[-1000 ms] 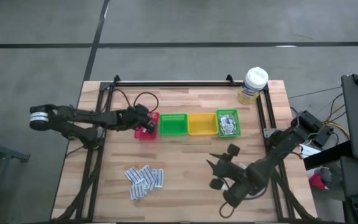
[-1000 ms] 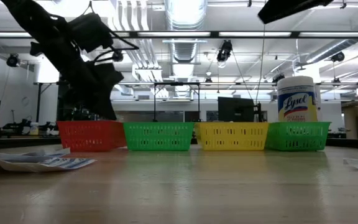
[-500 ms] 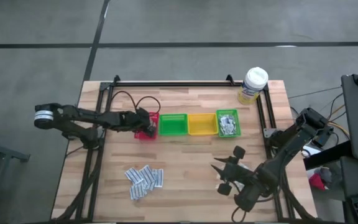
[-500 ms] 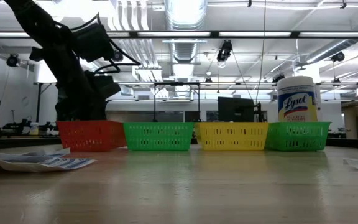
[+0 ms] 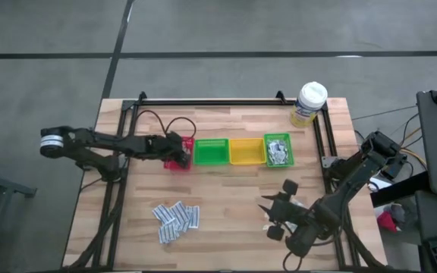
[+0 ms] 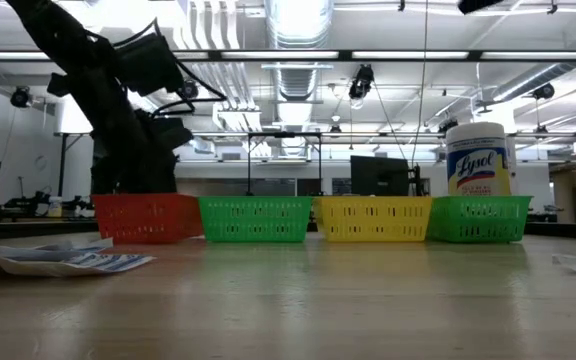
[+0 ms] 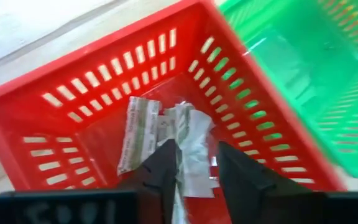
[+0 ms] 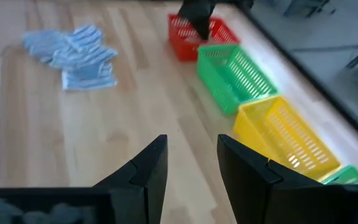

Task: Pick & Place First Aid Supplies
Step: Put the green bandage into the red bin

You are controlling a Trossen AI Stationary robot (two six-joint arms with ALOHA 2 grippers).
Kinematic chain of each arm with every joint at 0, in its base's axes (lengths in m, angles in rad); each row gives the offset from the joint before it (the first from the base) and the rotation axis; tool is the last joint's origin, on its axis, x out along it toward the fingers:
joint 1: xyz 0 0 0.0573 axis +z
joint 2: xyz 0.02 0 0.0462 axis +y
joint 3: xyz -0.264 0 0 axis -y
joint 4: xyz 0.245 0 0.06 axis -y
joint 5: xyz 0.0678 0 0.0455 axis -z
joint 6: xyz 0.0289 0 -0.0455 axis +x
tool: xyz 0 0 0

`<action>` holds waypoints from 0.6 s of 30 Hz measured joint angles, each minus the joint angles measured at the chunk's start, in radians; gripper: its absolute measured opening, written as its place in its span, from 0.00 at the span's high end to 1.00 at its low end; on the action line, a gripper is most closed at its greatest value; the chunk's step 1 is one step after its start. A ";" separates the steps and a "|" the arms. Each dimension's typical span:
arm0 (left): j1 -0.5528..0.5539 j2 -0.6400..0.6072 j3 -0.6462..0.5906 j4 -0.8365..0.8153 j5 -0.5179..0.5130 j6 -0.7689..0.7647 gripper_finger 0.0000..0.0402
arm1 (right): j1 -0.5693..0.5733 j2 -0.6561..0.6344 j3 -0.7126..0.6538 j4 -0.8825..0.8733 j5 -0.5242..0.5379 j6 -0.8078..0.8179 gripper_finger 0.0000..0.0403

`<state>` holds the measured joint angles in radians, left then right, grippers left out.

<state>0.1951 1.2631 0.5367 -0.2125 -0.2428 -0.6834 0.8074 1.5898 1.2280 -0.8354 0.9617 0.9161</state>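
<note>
My left gripper reaches from the table's left side down into the red bin, its fingers apart. White-silver sachets lie on the bin's floor. One strip of them shows in the gap between the fingers; whether a finger touches it I cannot tell. A loose pile of white-blue sachets lies flat on the table near its front left. My right gripper hovers open above the table's front right with nothing between its fingers.
A row of bins stands mid-table: the red bin, a green one, a yellow one and another green one holding sachets. A wipes tub stands at the far right. Bare wood lies between the pile and my right gripper.
My left gripper has tipped and sunk a little into the red bin. My right gripper has drawn back slightly toward the table's right and near edges.
</note>
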 joint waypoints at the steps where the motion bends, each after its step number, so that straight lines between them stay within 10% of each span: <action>1: 0.000 -0.010 0.003 -0.001 0.010 0.002 0.71 | 0.000 0.000 -0.001 -0.005 -0.033 0.000 0.66; 7: 0.000 -0.121 0.031 -0.002 0.049 0.052 0.66 | 0.000 0.000 -0.023 -0.055 -0.283 0.080 0.68; 18: -0.016 -0.335 0.034 -0.022 0.070 0.065 0.66 | -0.025 0.000 -0.172 -0.059 -0.427 0.203 0.67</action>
<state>0.1787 0.9280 0.5709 -0.2345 -0.1730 -0.6188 0.7822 1.5902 1.0556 -0.8948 0.5344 1.1186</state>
